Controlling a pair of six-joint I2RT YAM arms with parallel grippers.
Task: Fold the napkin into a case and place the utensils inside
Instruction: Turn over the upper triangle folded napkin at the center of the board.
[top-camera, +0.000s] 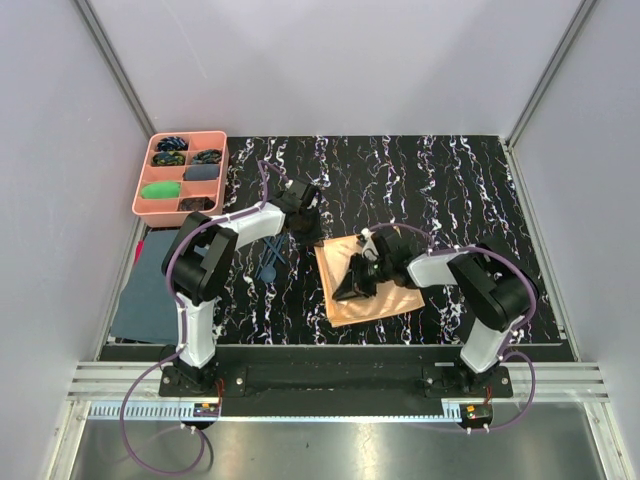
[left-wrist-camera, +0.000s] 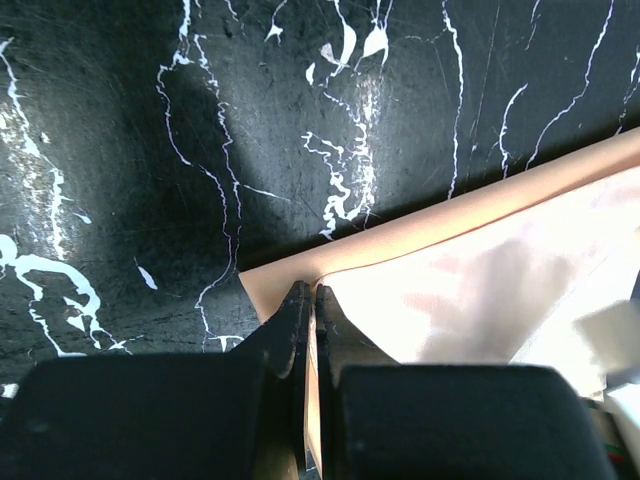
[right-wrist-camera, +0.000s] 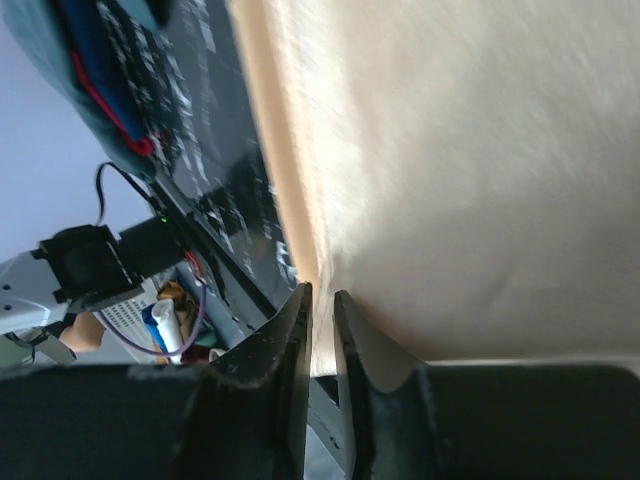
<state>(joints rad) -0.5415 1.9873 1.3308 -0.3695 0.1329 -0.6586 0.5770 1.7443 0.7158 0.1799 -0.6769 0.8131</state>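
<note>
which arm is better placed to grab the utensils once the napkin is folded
Left. The utensils lie left of the napkin, close to the left gripper, shut on its far corner. The right gripper would probably have to cross the napkin.

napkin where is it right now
In the top view the napkin lies on the table, toward the front just right of centre, with the left claw pinching its far left corner and the right claw over its left edge.
</note>
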